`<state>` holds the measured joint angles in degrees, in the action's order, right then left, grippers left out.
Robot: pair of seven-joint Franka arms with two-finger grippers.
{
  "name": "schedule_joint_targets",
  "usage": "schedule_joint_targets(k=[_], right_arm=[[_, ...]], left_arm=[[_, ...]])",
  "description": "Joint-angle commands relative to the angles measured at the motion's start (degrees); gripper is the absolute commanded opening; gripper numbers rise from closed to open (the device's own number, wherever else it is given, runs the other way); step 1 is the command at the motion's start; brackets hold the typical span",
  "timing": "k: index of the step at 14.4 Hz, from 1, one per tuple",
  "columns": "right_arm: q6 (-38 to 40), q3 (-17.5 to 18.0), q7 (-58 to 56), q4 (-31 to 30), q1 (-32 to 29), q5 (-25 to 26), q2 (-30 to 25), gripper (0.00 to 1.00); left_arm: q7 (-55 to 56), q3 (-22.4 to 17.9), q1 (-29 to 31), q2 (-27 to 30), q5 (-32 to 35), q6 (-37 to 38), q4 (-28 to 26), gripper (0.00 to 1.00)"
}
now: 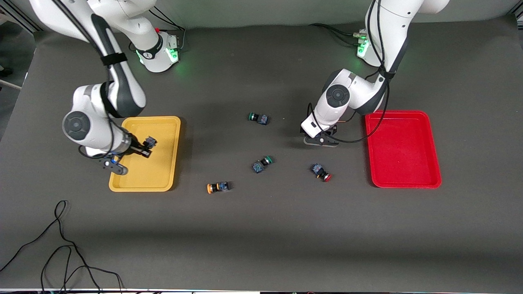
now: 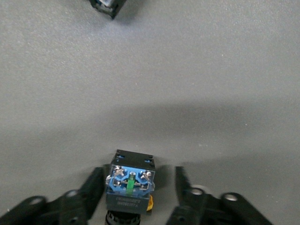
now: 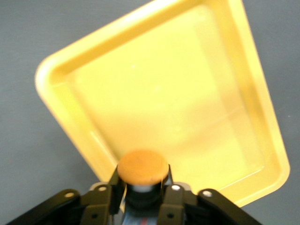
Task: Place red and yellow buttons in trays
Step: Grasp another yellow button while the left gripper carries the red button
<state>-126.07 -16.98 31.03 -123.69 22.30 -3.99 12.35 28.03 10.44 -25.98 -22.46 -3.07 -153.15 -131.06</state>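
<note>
My right gripper (image 1: pixel 148 148) is shut on an orange-yellow-capped button (image 1: pixel 151 141) and holds it over the yellow tray (image 1: pixel 159 173). In the right wrist view the cap (image 3: pixel 143 166) sits between the fingertips, above the tray (image 3: pixel 178 93). My left gripper (image 1: pixel 322 141) is down at the table beside the red tray (image 1: pixel 402 151). In the left wrist view its open fingers (image 2: pixel 96 185) straddle a button (image 2: pixel 130 183) with its blue back showing and its cap colour hidden. A red-capped button (image 1: pixel 321 172) and an orange-capped button (image 1: pixel 218 187) lie on the table, nearer the front camera.
Two green-capped buttons lie mid-table, one (image 1: pixel 257 118) farther from the camera and one (image 1: pixel 261 163) nearer. A black cable (image 1: pixel 61 245) loops at the front near the right arm's end. Another button's edge (image 2: pixel 105 5) shows in the left wrist view.
</note>
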Motion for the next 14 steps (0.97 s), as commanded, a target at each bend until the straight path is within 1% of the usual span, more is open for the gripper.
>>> schedule_joint_targets(k=[1, 2, 3, 4, 5, 6, 7, 9, 10, 11, 12, 14], right_arm=[[-0.8, 0.3, 0.3, 1.2, 2.0, -1.8, 0.3, 1.0], [-0.5, 0.9, 3.2, 4.0, 2.6, -3.0, 1.2, 1.0], [0.1, 1.3, 6.3, 7.6, 4.1, -4.0, 2.3, 1.0], [1.2, 1.3, 9.0, 12.4, 5.5, -4.2, 4.3, 1.0], [1.7, 1.9, 11.1, 16.7, 6.3, -4.3, 6.5, 1.0], [1.7, 3.2, 12.7, 21.6, 6.4, -4.9, 9.5, 1.0], [1.7, 4.3, 14.8, 26.9, 6.3, -7.6, 13.2, 1.0], [1.2, 4.6, 18.4, 35.1, 6.5, -13.7, 20.4, 1.0], [1.2, 4.6, 20.7, 39.0, 7.1, -14.2, 24.3, 1.0], [0.7, 4.7, 23.0, 42.0, 8.4, -14.4, 28.0, 1.0], [-1.7, 4.7, 25.1, 43.3, 9.6, -14.6, 30.7, 1.0], [-7.8, 5.0, 28.5, 43.2, 10.6, -14.5, 34.2, 1.0]], left_arm=[[2.0, -1.0, -0.7, 0.0, 1.0, 0.9, 1.2, 0.2], [2.1, -1.2, -0.6, 0.7, 1.0, 1.4, 1.5, 0.2], [2.7, -1.4, -0.1, 2.7, 0.9, 4.4, 2.4, 0.2], [4.3, -1.6, 0.1, 5.3, 0.9, 10.8, 5.1, 0.2], [5.7, -1.6, 0.5, 7.6, 0.8, 19.5, 9.5, 0.2], [6.1, -1.6, 2.1, 8.9, 0.5, 28.0, 14.6, 0.2], [5.9, -1.4, 3.9, 9.4, 0.1, 36.7, 20.6, 0.2], [5.7, -1.4, 6.5, 9.4, -0.2, 49.4, 31.1, 0.2], [5.1, -1.4, 8.5, 9.6, -0.2, 52.7, 33.5, 0.2], [4.3, -1.4, 10.8, 10.5, -0.2, 53.7, 33.8, 0.2], [2.8, -1.4, 13.2, 11.6, -0.2, 54.1, 33.6, 0.2], [-3.2, -1.6, 19.6, 13.1, 0.0, 56.0, 33.0, 0.2]])
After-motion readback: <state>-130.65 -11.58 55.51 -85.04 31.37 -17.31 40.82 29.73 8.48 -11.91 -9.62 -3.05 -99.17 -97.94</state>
